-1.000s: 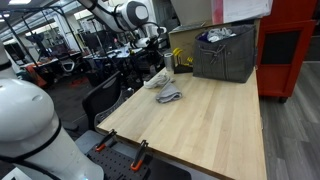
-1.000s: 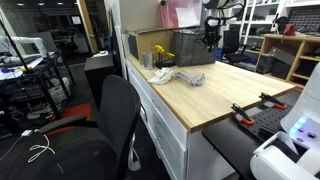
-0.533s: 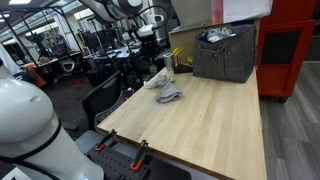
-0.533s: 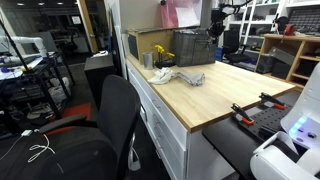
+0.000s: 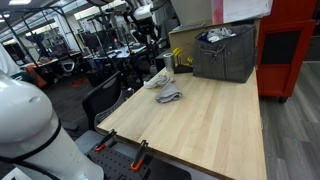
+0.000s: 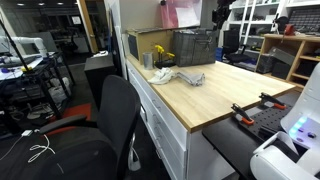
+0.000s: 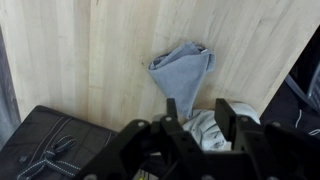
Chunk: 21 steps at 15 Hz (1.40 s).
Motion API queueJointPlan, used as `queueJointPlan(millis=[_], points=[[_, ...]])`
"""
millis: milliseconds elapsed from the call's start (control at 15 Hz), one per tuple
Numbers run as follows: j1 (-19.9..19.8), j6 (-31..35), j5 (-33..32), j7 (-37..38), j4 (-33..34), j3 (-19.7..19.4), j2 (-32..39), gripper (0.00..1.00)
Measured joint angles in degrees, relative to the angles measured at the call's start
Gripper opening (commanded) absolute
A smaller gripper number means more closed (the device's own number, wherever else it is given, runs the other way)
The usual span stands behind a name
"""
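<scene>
Grey cloth [image 7: 182, 65] lies below; only wrist view shows the hand [image 7: 198, 118] parted, empty.

Well beneath the gripper [image 7: 198, 108], pale wooden table [image 7: 110, 50]; lower left of it, dark fabric bin [image 7: 45, 140]; farther off, black office chair [image 6: 112, 115].

Wrist view: looks straight down from high over the light wooden desk [image 7: 110, 50], with the black fingers [image 7: 236, 116] at the lower edge. The crumpled grey cloth [image 7: 182, 62] lies below and just ahead of them, the dark grey fabric bin [image 7: 45, 145] off to one side.

Exterior views: both distant and oblique. One looks along the desk [image 5: 210, 120], one across its long edge [image 6: 215, 95]. All three views share the cloth [image 5: 168, 96] [image 6: 188, 77] and the bin [image 5: 225, 58] [image 6: 195, 47].
</scene>
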Motion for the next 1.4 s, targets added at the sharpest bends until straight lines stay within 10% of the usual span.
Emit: queueJointPlan(millis=[200,600,1400], points=[[0.0,-2.0,2.3,0.0,0.1,-0.8,-1.5,0.99],[0.0,-10.8,4.8,1.1,0.6,-1.0,-1.6,1.0],[0.1,-5.8,10.3,12.2,-0.7,1.7,-5.5,1.0]])
